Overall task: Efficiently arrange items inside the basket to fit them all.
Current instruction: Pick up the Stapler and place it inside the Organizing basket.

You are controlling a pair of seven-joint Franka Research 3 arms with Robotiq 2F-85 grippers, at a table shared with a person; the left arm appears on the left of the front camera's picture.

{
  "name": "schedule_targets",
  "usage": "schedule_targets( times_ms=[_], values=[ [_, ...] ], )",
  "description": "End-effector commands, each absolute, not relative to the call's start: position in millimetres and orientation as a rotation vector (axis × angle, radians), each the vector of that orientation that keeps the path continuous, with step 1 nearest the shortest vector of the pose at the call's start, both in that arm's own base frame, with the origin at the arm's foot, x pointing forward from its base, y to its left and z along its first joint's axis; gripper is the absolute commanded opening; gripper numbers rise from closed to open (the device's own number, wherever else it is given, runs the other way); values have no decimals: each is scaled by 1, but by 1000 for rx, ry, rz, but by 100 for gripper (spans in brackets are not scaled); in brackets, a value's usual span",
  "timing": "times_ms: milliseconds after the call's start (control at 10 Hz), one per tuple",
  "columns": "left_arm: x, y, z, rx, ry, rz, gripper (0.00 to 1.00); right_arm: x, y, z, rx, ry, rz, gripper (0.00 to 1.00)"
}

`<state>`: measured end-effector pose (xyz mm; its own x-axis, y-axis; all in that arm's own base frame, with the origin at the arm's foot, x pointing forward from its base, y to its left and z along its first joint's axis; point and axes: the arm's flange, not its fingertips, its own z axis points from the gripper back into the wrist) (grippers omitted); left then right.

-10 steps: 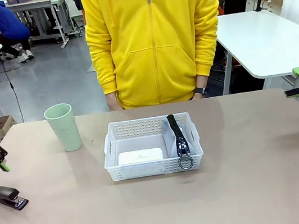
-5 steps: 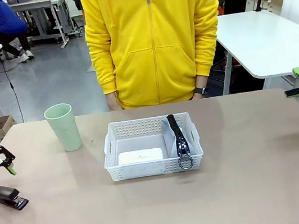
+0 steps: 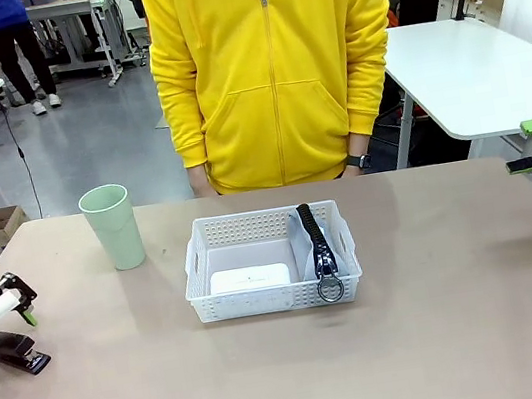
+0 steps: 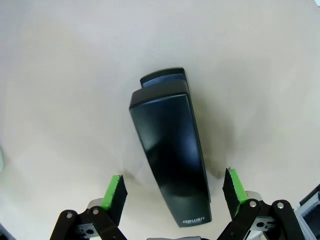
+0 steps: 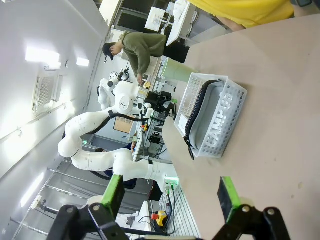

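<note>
Left wrist view: hovering left gripper [image 4: 174,181] wide open and empty astride small black stapler [image 4: 167,150], probably lining up a pinch across its width for packing into basket [image 3: 250,227] beside pouch [image 3: 301,253].

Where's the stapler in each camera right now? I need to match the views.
Front view: stapler at the table's far left edge, under the left gripper.
Left wrist view: centre, lengthwise between the open jaws.
Right wrist view: too small to tell.
Shared landmark: the tan table.
</note>
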<state>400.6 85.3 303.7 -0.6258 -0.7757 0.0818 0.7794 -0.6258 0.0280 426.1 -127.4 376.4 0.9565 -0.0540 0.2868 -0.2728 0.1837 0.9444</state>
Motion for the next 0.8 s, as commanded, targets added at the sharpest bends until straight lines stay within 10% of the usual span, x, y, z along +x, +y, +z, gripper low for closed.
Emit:
schedule_targets(
  times_ms=[0, 400, 500, 600, 700],
  values=[
    [375, 81, 295, -45, -49, -2277, 100, 424, -127, 381, 1385, -259, 149, 100],
    [375, 79, 292, -75, -28, -2324, 100, 424, -127, 381, 1385, -259, 149, 100],
    [375, 79, 293, -76, -24, -2334, 42, 424, -127, 381, 1385, -259, 149, 100],
    [375, 79, 295, -69, -11, -2339, 42, 424, -127, 381, 1385, -259, 149, 100],
    [374, 79, 297, -68, -4, -2342, 0, 424, -127, 381, 1385, -259, 149, 100]
  ],
)
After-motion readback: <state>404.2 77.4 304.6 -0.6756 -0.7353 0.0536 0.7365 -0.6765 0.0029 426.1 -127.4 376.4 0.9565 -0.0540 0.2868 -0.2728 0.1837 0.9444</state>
